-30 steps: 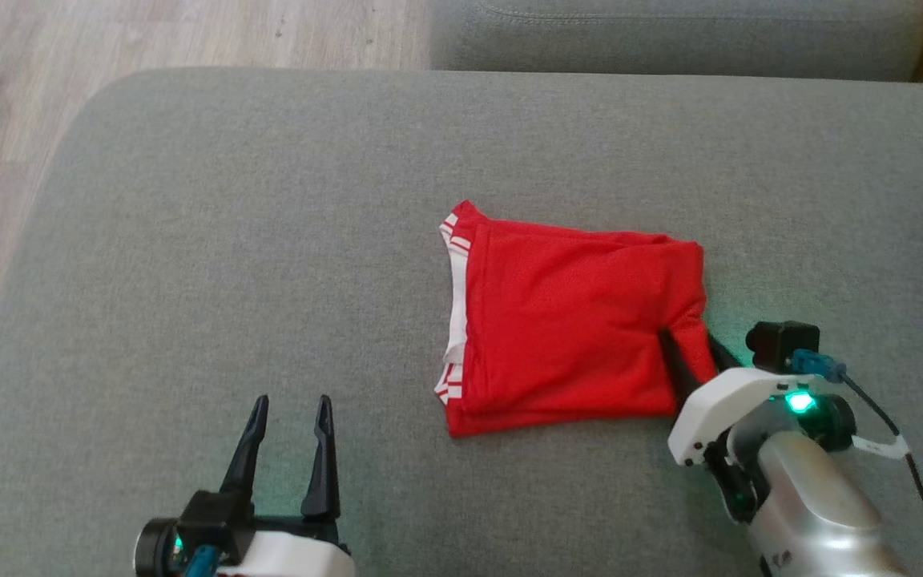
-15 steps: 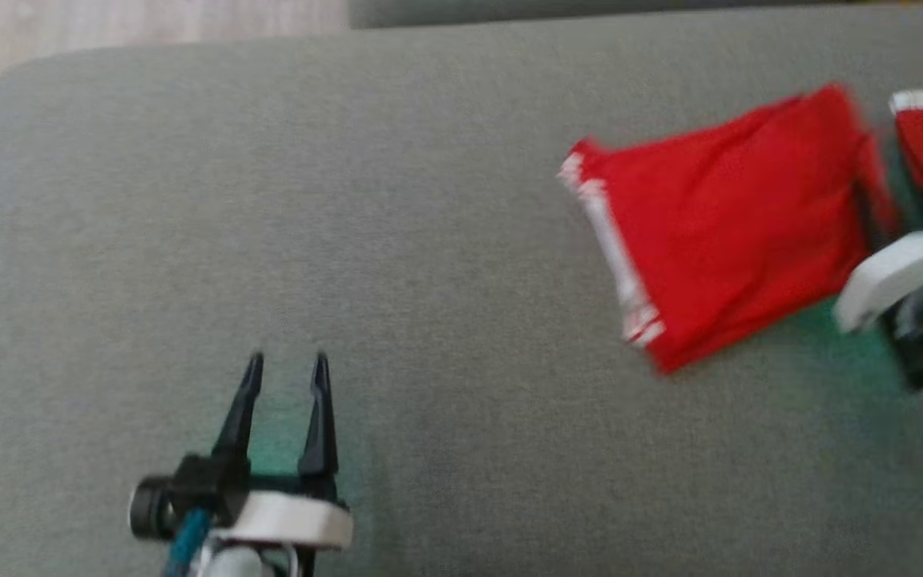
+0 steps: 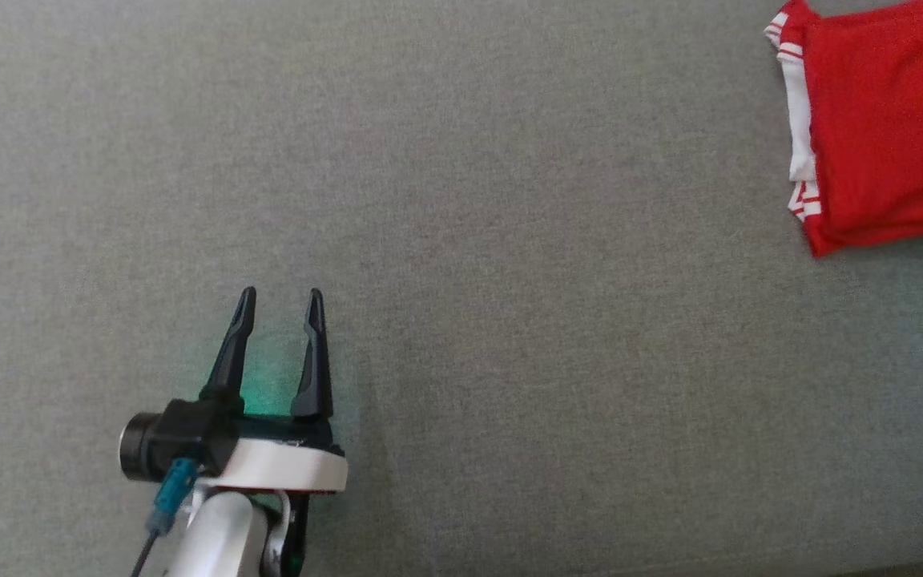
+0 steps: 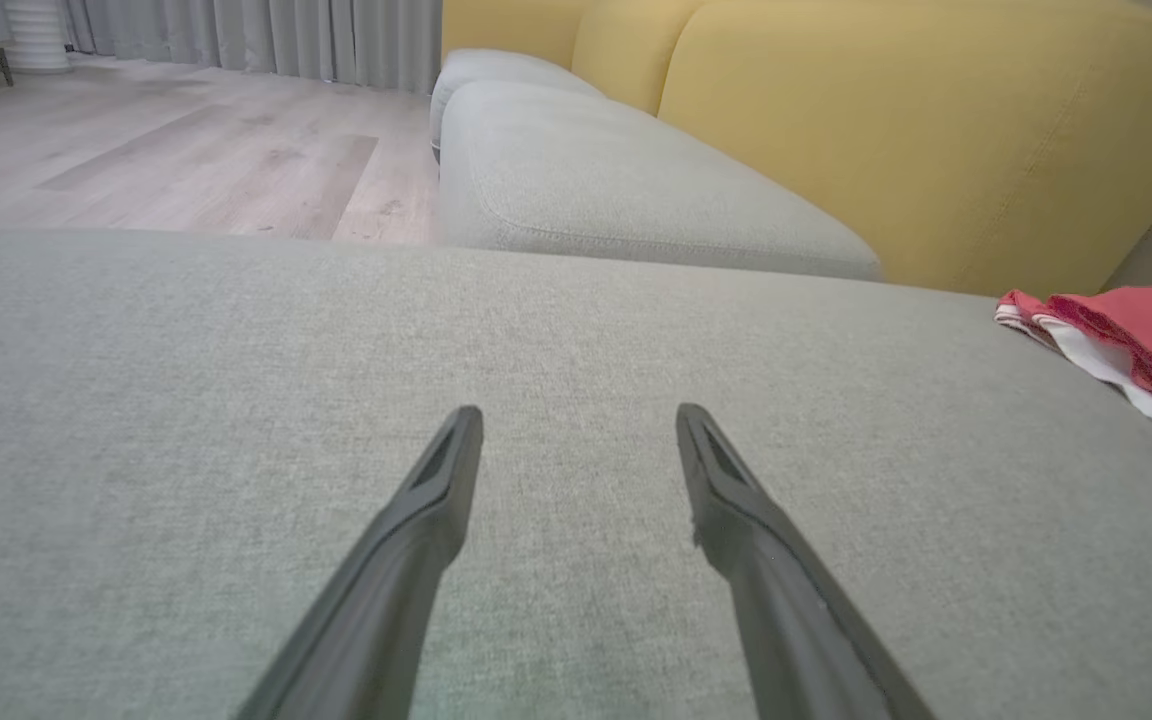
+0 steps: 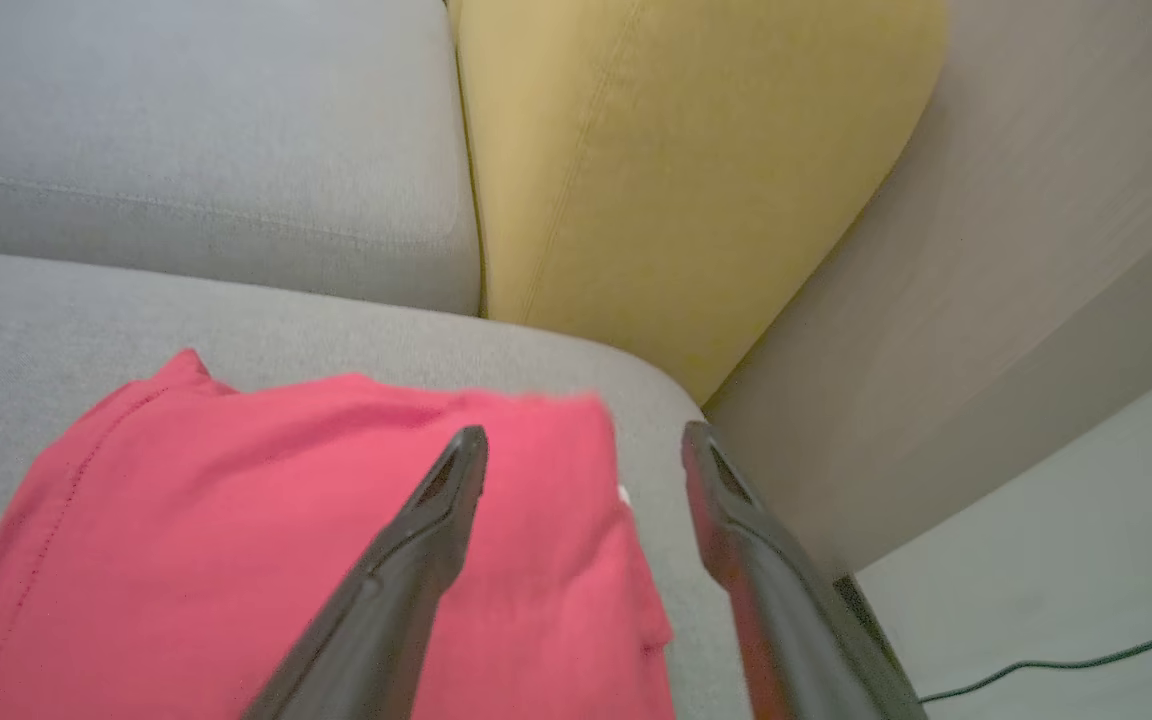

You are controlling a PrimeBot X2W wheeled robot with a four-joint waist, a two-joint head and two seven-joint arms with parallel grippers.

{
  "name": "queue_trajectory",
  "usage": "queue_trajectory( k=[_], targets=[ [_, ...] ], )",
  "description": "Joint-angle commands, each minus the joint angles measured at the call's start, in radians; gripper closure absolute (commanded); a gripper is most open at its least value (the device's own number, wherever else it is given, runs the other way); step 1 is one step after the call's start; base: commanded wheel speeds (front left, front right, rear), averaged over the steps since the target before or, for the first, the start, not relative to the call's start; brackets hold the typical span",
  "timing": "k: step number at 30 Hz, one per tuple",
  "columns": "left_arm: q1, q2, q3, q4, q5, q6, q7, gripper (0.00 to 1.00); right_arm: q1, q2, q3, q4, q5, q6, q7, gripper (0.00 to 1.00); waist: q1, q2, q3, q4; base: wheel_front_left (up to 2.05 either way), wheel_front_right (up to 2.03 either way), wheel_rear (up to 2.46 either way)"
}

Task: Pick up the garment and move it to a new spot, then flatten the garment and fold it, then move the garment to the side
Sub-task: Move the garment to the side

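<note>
Both our pincers gape wide and empty: the left pincer (image 3: 281, 295) over the bare grey sofa cushion (image 3: 509, 320), the right pincer (image 5: 584, 433) just above the folded red garment (image 3: 886, 120) near the cushion's right corner. We judge a snagging finger could drag it off the edge.

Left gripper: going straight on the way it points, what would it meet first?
Most likely the cushion itself: the left gripper, open, seems to point slightly down across bare fabric. The garment lies well off to its right, out of that line. Depth is hard to judge.
</note>
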Motion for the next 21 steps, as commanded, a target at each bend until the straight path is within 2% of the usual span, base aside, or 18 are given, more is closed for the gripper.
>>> queue_trajectory(
  k=[1, 4, 6, 10, 12, 13, 15, 18, 21],
  targets=[
    [-0.005, -0.001, 0.038, -0.025, -0.015, -0.006, -0.01, 0.0, 0.029, -0.027, -0.009, -0.046, -0.023, 0.007, -0.024, 0.0, -0.0002, 0.0, -0.028, 0.005, 0.0, 0.0, 0.0],
    [0.016, -0.001, 0.033, -0.024, -0.054, -0.02, -0.01, 0.0, 0.088, 0.038, -0.028, -0.09, -0.064, 0.007, -0.092, 0.0, -0.0002, 0.0, -0.083, 0.011, 0.0, 0.0, 0.0],
    [0.038, -0.001, 0.039, -0.044, -0.103, -0.035, -0.01, 0.0, 0.141, 0.107, -0.024, -0.12, -0.067, 0.007, -0.133, 0.0, -0.0002, 0.0, -0.127, 0.017, 0.0, 0.0, 0.0],
    [0.091, -0.001, 0.031, -0.026, -0.126, -0.043, -0.01, 0.0, 0.275, 0.256, 0.007, -0.163, -0.051, 0.007, -0.191, 0.0, -0.0002, 0.0, -0.236, 0.039, 0.0, 0.0, 0.0],
    [0.114, -0.001, 0.023, -0.016, -0.121, -0.029, -0.01, 0.0, 0.357, 0.326, 0.035, -0.175, -0.047, 0.007, -0.222, 0.0, -0.0002, 0.0, -0.296, 0.059, 0.0, 0.0, 0.0],
    [0.137, -0.001, 0.016, -0.018, -0.118, -0.007, -0.01, 0.0, 0.437, 0.377, 0.074, -0.186, -0.032, 0.007, -0.26, 0.0, -0.0002, 0.0, -0.342, 0.081, 0.0, 0.0, 0.0],
    [0.151, -0.001, 0.013, -0.033, -0.11, 0.01, -0.01, 0.0, 0.497, 0.416, 0.11, -0.203, -0.016, 0.007, -0.292, 0.0, -0.0002, 0.0, -0.367, 0.101, 0.0, 0.0, 0.0],
    [0.17, -0.001, 0.011, -0.061, -0.097, 0.023, -0.01, 0.0, 0.575, 0.468, 0.11, -0.232, -0.005, 0.007, -0.31, 0.0, -0.0002, 0.0, -0.401, 0.136, 0.0, 0.0, 0.0],
    [0.194, -0.001, 0.019, -0.081, -0.062, 0.039, -0.01, 0.0, 0.654, 0.514, 0.078, -0.338, -0.03, 0.007, -0.311, 0.0, -0.0002, 0.0, -0.423, 0.16, 0.0, 0.0, 0.0]
  ],
)
